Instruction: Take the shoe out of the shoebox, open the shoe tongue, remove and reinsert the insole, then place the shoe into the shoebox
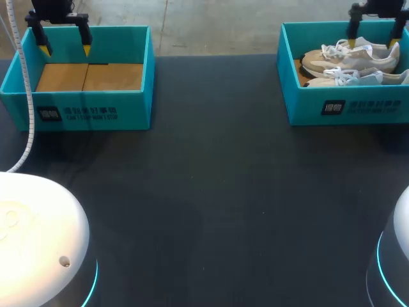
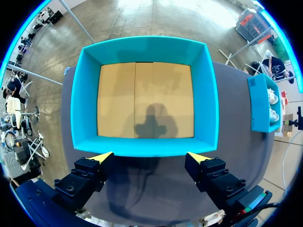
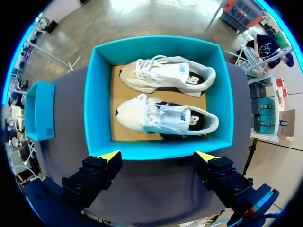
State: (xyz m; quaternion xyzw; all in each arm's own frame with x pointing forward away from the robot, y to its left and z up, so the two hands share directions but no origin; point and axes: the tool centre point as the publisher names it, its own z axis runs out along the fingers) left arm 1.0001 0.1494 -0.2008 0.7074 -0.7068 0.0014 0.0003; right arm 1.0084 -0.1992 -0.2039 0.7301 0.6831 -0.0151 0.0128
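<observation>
Head view: nothing's kicked off yet, near shoe (image 1: 354,77) and far shoe (image 1: 348,58) both lie side by side in the right shoebox (image 1: 307,109).
Right gripper (image 3: 158,155): hangs over that box's near wall, fingers spread wide, holding nothing.
Left gripper (image 2: 150,156): same deal over the left shoebox (image 2: 84,104) (empty, just its bare bottom), wide open, nothing in it.
Done: zero steps, I'd say.
Left to do: everything. Shoe out, tongue open, insole out and back in, shoe boxed.
</observation>
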